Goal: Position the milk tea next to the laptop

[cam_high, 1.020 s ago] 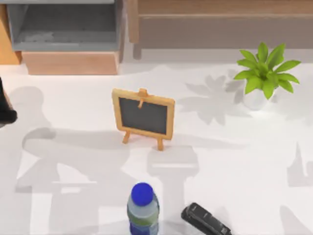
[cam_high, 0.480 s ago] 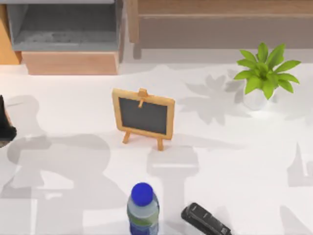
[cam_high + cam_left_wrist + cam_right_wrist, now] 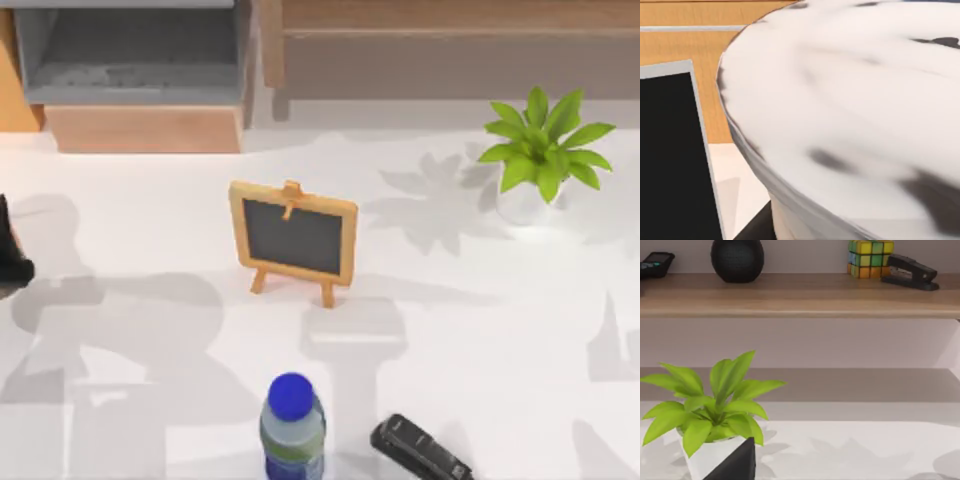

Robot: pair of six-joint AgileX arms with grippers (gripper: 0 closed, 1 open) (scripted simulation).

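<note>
The milk tea [image 3: 850,115] sits right under my left wrist camera, its white domed lid close up. A dark part of my left gripper [image 3: 752,229] presses against the cup's side below the lid, so the gripper is shut on the cup. Beside the cup stands the laptop [image 3: 670,155], with its black screen and grey bezel upright. From above, my left arm [image 3: 10,250] is at the table's far left edge. My right gripper [image 3: 735,466] stays parked, facing the plant.
A small wooden chalkboard [image 3: 293,240] stands mid-table. A potted plant [image 3: 540,150] is at the back right. A blue-capped water bottle [image 3: 292,425] and a black stapler [image 3: 420,450] sit at the front edge. A cabinet and shelves [image 3: 140,70] run along the back.
My left arm has moved toward the front along the table's left edge and its shadow has shifted, mostly in the first half second. Chalkboard, bottle, stapler and plant have not moved.
</note>
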